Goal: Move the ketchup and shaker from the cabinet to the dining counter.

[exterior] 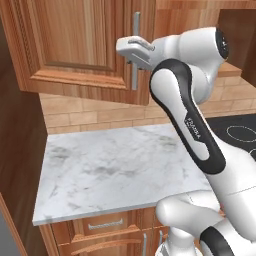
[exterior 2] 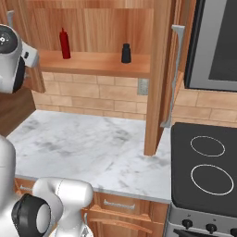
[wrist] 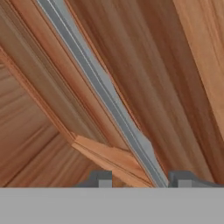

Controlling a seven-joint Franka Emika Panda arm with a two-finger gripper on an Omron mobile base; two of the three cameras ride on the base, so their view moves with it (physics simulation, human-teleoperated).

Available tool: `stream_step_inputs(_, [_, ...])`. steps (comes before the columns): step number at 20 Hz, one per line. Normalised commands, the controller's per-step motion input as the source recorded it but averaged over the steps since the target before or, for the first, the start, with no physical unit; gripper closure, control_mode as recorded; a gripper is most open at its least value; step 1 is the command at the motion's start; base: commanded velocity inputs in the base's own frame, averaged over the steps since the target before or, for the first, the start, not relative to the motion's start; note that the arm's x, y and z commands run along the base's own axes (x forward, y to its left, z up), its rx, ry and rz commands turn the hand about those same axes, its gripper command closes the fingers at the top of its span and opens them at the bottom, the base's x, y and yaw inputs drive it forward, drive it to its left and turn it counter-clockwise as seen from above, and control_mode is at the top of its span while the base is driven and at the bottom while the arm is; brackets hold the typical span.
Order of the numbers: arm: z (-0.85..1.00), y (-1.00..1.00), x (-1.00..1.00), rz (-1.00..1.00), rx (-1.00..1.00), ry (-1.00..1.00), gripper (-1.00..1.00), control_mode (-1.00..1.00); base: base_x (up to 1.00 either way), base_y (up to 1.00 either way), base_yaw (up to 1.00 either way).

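Gripper [exterior: 134, 59] sits at upper centre of the left base view, pressed against the metal bar handle [exterior: 135, 50] of the cabinet's left door [exterior: 75, 45]. In the hand view the handle [wrist: 103, 94] runs diagonally from upper left down to lower right and ends between the two finger tips [wrist: 101, 179], whose jaws stand apart around it.

In the right base view the cabinet [exterior 2: 159, 69] stands open. Its wooden shelf [exterior 2: 92, 64] crosses the upper half of the frame. The ketchup [exterior 2: 65, 44] stands upright at the shelf's left, set back from the front edge. The shaker [exterior 2: 126, 53] stands upright toward the shelf's right, also set back from the front edge, well apart from the ketchup, with bare shelf between them. The right door [exterior 2: 178, 74] is swung out edge-on at centre right, its long bar handle facing the stove [exterior 2: 206, 166].

Below the cabinet, the marble counter [exterior 2: 92, 148] spreads wide and bare across the middle of the frame, backed by brick tile [exterior 2: 92, 99]. Its front edge runs above the drawers [exterior: 105, 227]. In the left base view the arm's elbow fills the right side, over the counter's right end.
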Motion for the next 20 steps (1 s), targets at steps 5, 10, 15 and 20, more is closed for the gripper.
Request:
stream_step_inputs(5, [-0.06, 0.60, -0.58, 0.03, 0.00, -0.07, 1.00, -1.00, 0.00, 0.00, 0.00])
stream_step_inputs(10, [-0.06, 0.64, -0.51, 0.00, -0.01, -0.03, 1.00, -1.00, 0.00, 0.00, 0.00])
stream_step_inputs(15, [-0.01, 0.68, -0.43, 0.00, -0.02, 0.00, 1.00, -1.00, 0.00, 0.00, 0.00])
stream_step_inputs(20, [0.00, 0.51, -0.31, 0.00, -0.01, 0.01, -1.00, -1.00, 0.00, 0.00, 0.00])
